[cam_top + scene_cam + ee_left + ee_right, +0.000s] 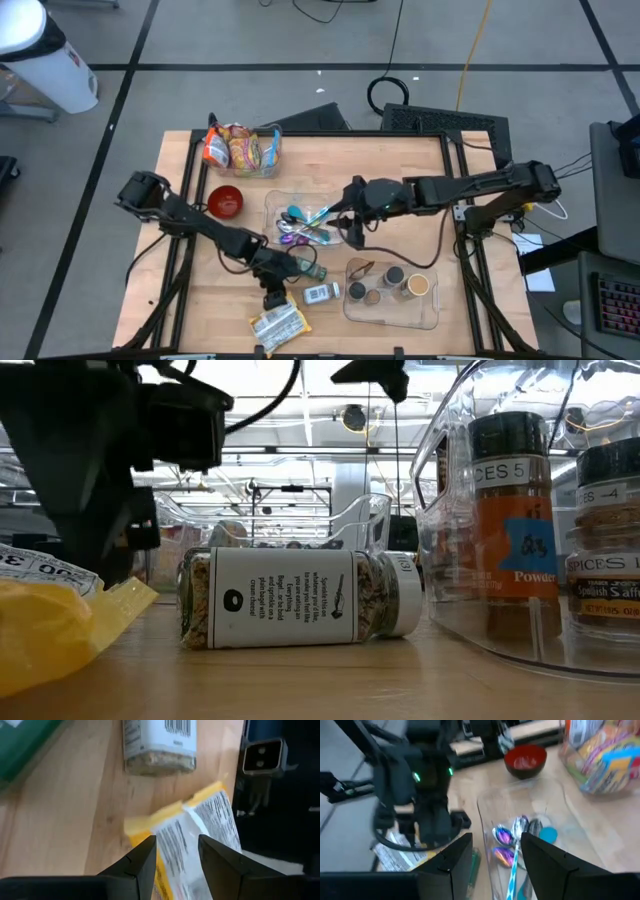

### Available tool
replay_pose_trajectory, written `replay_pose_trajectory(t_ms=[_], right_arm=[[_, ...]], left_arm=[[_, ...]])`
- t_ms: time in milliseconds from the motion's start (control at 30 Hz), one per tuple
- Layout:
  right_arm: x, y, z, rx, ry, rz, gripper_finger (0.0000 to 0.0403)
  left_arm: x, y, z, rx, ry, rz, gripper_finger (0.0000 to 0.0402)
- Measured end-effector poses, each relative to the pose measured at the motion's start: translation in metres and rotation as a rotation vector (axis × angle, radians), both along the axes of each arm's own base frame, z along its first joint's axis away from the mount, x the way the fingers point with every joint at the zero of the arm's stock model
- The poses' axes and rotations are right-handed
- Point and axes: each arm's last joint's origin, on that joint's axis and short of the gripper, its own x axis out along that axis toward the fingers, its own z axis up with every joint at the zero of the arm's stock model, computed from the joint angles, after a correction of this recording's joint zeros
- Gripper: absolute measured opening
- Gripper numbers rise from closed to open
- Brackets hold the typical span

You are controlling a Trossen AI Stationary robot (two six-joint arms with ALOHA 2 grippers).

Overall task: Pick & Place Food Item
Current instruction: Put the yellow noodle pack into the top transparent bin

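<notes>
A yellow and white food packet lies flat on the wooden table near its front edge. My left gripper is open just above the packet's far end, its fingers slanting down, one to each side of the packet's white label. No touch shows. In the high view this gripper hangs between the packet and a spice jar that lies on its side. My right gripper is open in the air over the clear tray, which holds spoons.
A clear bin with several spice jars stands at the front right. A red bowl and a clear basket of snack packs are at the back left. A green item lies beside my left arm.
</notes>
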Motion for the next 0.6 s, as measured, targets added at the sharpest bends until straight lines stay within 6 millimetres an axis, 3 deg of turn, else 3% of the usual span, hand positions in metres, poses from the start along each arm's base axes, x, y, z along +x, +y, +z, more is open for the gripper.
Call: replay_pose_trajectory(t_ms=[300, 600], right_arm=[[-0.021, -0.003, 0.025, -0.035, -0.085, 0.019, 0.016], [-0.027, -0.003, 0.028, -0.055, -0.078, 0.03, 0.016]], left_arm=[[0.005, 0.001, -0.011, 0.066, -0.001, 0.099, 0.0152], [0.004, 0.0, -0.011, 0.062, 0.007, 0.093, 0.0152]])
